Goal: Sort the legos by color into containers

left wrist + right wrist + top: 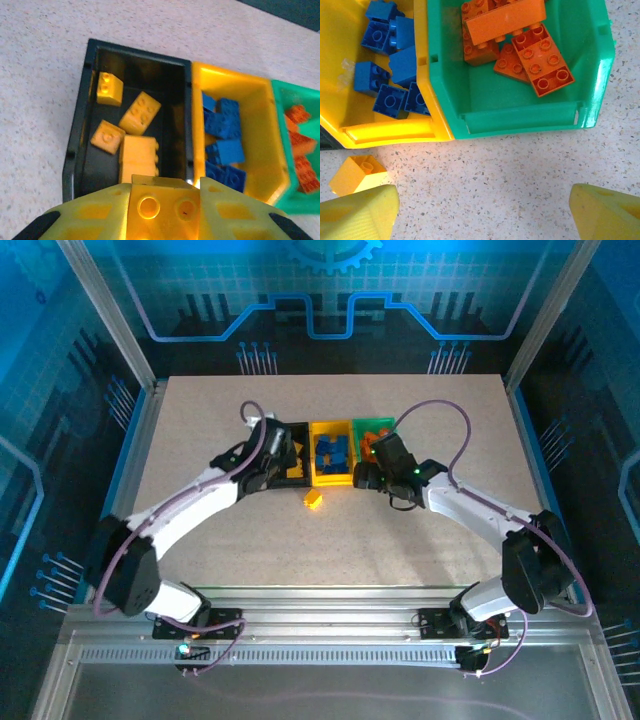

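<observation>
Left gripper (162,222), clenched on a yellow brick (161,202), should release over the black bin (77,135) at twelve o'clock; right gripper (480,210) gapes.

The left arm (190,505) and right arm (480,508) reach far from the near edge, elbows flared outward, wrists angled toward each other. The left gripper (165,192) is clamped on a yellow brick (160,209). The right gripper (482,210) has its fingers spread wide, holding nothing.
</observation>
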You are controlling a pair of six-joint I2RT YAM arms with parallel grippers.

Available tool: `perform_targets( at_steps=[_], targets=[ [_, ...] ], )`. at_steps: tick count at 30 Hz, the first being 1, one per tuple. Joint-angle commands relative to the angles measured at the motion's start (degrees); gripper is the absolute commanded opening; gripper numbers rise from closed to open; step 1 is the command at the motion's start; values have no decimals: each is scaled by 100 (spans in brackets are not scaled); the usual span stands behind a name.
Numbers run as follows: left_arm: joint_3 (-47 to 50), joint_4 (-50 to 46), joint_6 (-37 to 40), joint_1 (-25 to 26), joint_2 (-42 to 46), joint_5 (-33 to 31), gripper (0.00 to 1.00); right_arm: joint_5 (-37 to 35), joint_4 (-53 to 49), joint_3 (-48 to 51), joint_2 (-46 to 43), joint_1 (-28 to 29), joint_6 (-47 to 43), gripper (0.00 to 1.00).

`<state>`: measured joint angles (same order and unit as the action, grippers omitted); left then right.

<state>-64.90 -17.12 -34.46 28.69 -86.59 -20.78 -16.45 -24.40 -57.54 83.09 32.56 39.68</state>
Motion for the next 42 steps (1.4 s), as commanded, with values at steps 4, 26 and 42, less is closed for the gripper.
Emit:
perform_targets(
  at_steps=[4,26,42],
  targets=[
    [-1314,-500,439,-296,-1459,-116,41,-60,-78,133,-416,-72,135,89],
    [840,-177,745,1278,-416,1070,96,77,67,403,-583,-242,211,91],
    [240,240,1369,1344,-1844,-75,74,27,-95,326,-854,-276,198,91]
  ],
)
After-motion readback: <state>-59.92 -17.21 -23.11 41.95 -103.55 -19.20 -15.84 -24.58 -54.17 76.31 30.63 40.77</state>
